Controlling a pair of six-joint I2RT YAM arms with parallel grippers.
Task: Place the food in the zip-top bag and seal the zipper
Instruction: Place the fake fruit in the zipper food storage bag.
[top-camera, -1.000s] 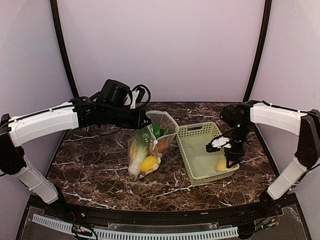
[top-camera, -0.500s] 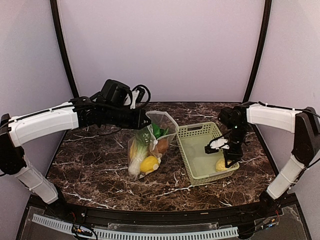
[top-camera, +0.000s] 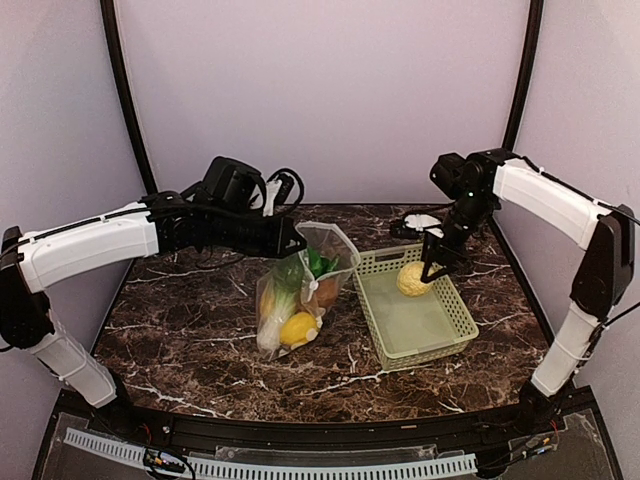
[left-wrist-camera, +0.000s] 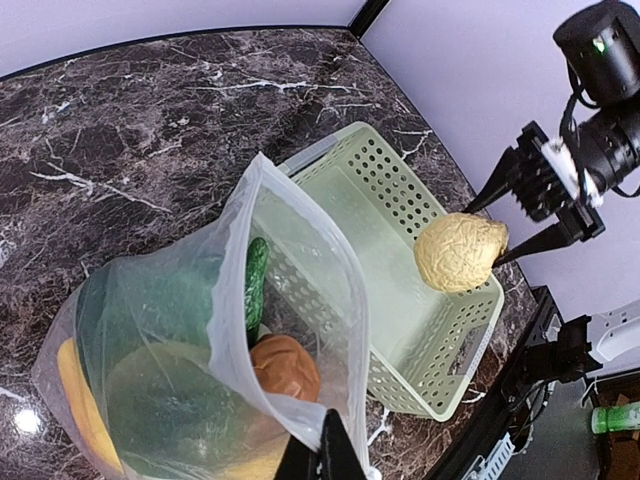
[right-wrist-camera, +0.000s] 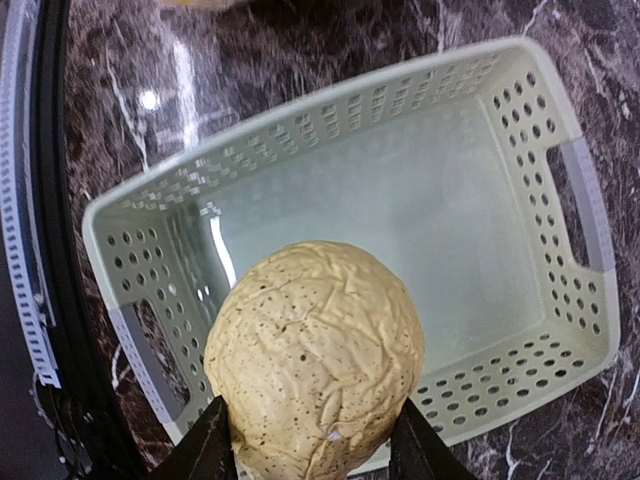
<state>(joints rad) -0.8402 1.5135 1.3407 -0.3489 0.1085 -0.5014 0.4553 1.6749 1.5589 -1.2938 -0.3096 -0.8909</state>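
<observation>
Pale bumpy fruit (right-wrist-camera: 315, 370) hangs clamped in your half-open right pincer (right-wrist-camera: 312, 445) above the green basket (right-wrist-camera: 300, 110); your left pincer (left-wrist-camera: 318, 455), pinched shut, holds the zip-top bag (left-wrist-camera: 300, 270) mouth open for it.

right gripper (top-camera: 428, 268) risen from the near right corner of the green basket (top-camera: 372, 318), pale bumpy fruit (top-camera: 413, 279) lifted with it, now hanging over the far end

Left tool (left-wrist-camera: 320, 452) cut off below, food (left-wrist-camera: 160, 385) veiled by zip-top bag (left-wrist-camera: 305, 265)
</observation>
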